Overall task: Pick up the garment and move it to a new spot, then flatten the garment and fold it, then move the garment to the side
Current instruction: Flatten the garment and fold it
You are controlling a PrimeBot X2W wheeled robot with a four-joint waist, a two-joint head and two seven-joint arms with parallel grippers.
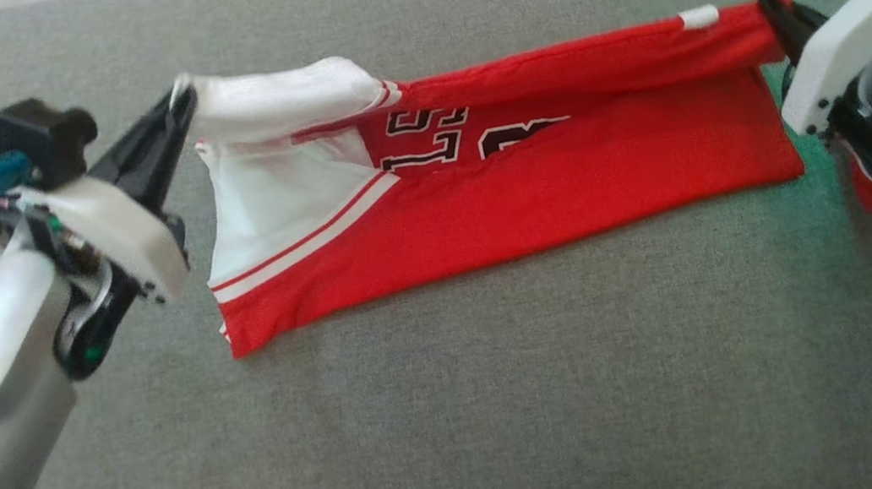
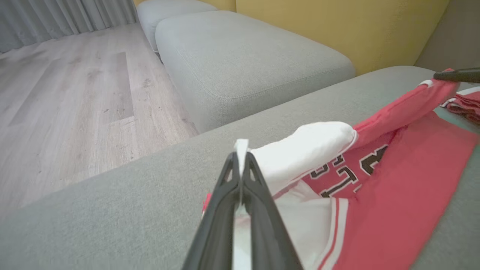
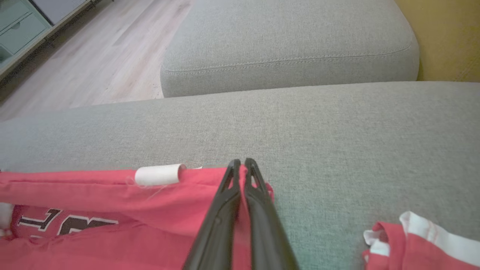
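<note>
In the head view, a red-and-white garment (image 1: 531, 188) lies on a grey cushion (image 1: 459, 412), its top edge lifted and stretched between the two arms. The left gripper (image 1: 181, 101) has its jaws clenched on the white corner; the right gripper (image 1: 769, 6) has its jaws clenched on the red corner, near a small white tag (image 1: 698, 16). The black, white-edged lettering (image 1: 438, 137) is half hidden by the fold and cannot be read. The left wrist view shows the pinched white cloth, the block letters still partly covered, a second cushion (image 2: 243, 60) and a wooden floor (image 2: 75, 93). In the right wrist view, the blank tag sits just left of the shut jaws, and another red-and-white cloth (image 3: 420, 240) lies at the lower right.
</note>
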